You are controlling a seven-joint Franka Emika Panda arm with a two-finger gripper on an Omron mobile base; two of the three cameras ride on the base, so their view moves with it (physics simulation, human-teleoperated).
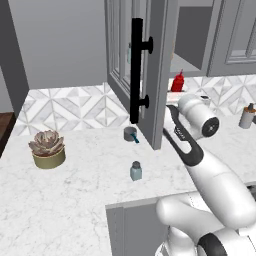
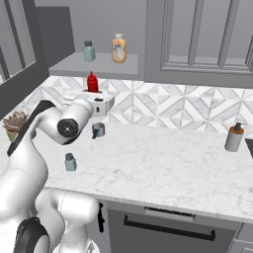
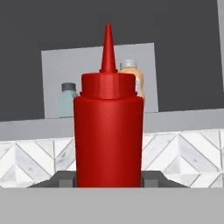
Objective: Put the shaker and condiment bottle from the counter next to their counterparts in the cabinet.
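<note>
Gripper (image 2: 94, 97) clamped on the upright red condiment bottle (image 3: 108, 131), raised above the bench (image 2: 163, 163), cabinet (image 2: 94, 64) shelf up ahead, shaker (image 2: 70, 162) down below on the marble

A plain grey wall (image 1: 65, 40) rises above a backsplash (image 2: 163, 106) of grey-and-white chevron tiles.

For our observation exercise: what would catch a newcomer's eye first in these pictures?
The red condiment bottle, upright in the shut claw, lifted above the counter toward the open cabinet. On its shelf stand a pale shaker and an orange bottle. The shaker waits on the marble.
</note>
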